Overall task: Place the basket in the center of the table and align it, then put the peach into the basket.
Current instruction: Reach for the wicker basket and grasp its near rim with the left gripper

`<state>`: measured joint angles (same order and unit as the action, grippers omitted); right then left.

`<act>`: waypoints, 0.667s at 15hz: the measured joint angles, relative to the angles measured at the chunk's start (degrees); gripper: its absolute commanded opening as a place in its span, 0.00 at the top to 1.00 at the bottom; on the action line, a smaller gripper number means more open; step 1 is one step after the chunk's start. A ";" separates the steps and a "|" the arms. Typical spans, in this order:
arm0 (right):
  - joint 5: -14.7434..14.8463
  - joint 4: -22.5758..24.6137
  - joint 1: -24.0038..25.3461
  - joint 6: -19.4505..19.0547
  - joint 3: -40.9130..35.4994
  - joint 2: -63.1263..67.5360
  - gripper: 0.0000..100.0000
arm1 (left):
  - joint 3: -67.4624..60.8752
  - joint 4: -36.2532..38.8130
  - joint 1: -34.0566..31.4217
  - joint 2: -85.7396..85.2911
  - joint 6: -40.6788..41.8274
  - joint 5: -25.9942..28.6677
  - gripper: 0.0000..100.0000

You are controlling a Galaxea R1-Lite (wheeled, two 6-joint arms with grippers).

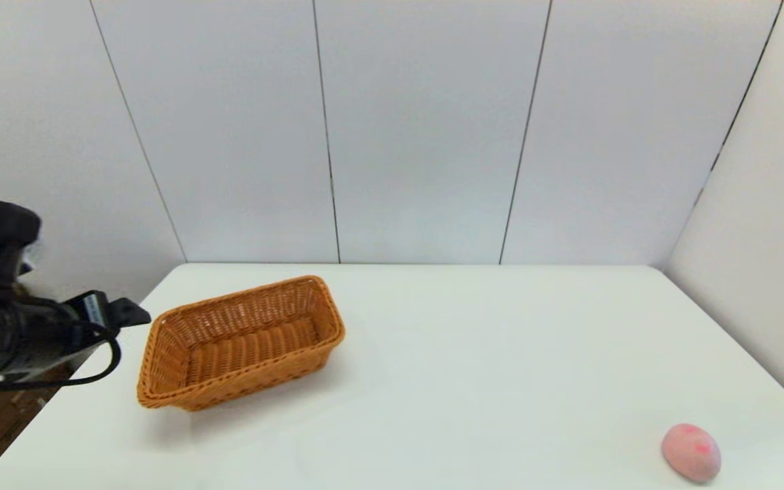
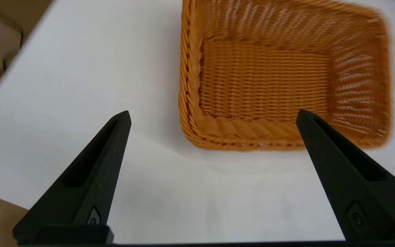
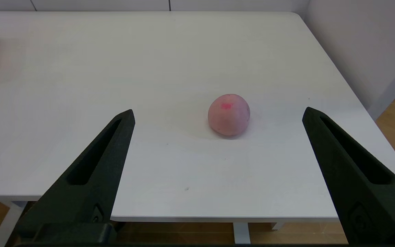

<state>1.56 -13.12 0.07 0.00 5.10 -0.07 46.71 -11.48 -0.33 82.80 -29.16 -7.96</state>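
White table (image 1: 474,354): basket (image 1: 241,342) skewed near far-left corner, peach (image 1: 691,452) at near-right edge. I see left gripper (image 2: 213,116) spread beside basket, right gripper (image 3: 218,115) spread short of peach.

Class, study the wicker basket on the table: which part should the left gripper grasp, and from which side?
Probably the braided rim of the basket's short end nearest the open left gripper, approached from the robot's left: one finger inside, one outside the thin flared wall.

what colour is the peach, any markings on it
The peach is pale pink with a brighter pink-red blotch on its top; the right wrist view shows it best.
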 measured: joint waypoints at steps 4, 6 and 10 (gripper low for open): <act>0.01 0.00 0.00 0.00 0.00 0.00 0.00 | 4.99 0.09 -0.82 16.20 -4.51 0.02 0.00; 0.01 0.02 0.00 0.00 0.00 0.00 0.00 | 7.42 0.13 -2.06 22.22 -4.82 0.39 0.00; 0.01 0.02 0.00 0.00 0.00 0.00 0.00 | 11.45 0.20 -4.68 30.51 -3.28 2.38 0.00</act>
<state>1.57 -13.09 0.07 0.00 5.10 -0.07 58.16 -11.29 -5.01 113.31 -32.44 -5.58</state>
